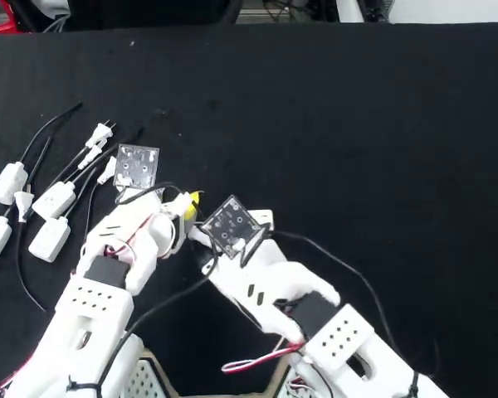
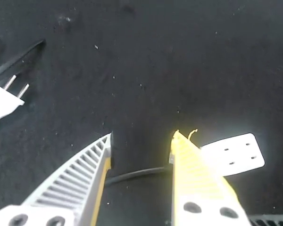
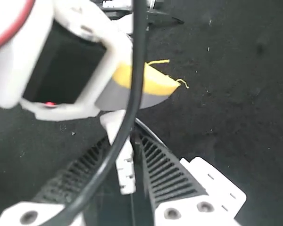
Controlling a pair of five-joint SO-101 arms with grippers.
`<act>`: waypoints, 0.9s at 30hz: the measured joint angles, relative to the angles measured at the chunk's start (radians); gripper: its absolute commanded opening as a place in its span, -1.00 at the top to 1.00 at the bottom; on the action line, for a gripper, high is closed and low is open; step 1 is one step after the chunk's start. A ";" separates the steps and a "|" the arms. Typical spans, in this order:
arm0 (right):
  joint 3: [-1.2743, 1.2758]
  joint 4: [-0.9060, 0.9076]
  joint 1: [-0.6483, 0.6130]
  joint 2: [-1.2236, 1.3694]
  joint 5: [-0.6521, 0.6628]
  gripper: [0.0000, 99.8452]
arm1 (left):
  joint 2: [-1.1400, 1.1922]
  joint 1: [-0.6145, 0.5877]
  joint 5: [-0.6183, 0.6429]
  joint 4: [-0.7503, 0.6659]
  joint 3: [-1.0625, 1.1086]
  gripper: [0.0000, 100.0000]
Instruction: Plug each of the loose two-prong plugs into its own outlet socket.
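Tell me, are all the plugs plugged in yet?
Not yet. Nothing looks done: the white outlet socket shows empty holes. In hand: the right gripper is shut on a white plug near that socket, and the left gripper is open around a black cord. Left: several loose plugs lie on the table.

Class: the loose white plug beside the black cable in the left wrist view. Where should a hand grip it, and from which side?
Grip the plug by its flat body, from above, pinching across its sides: it lies flat, and that leaves the prongs free.
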 measured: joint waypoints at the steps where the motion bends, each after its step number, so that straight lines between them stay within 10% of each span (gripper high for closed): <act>1: 0.005 0.000 0.000 -0.014 -0.014 0.98 | -0.003 0.000 0.000 0.000 0.000 0.60; 27: 0.087 0.012 0.000 -0.219 -0.078 0.98 | 0.005 -0.011 0.000 -0.002 -0.005 0.60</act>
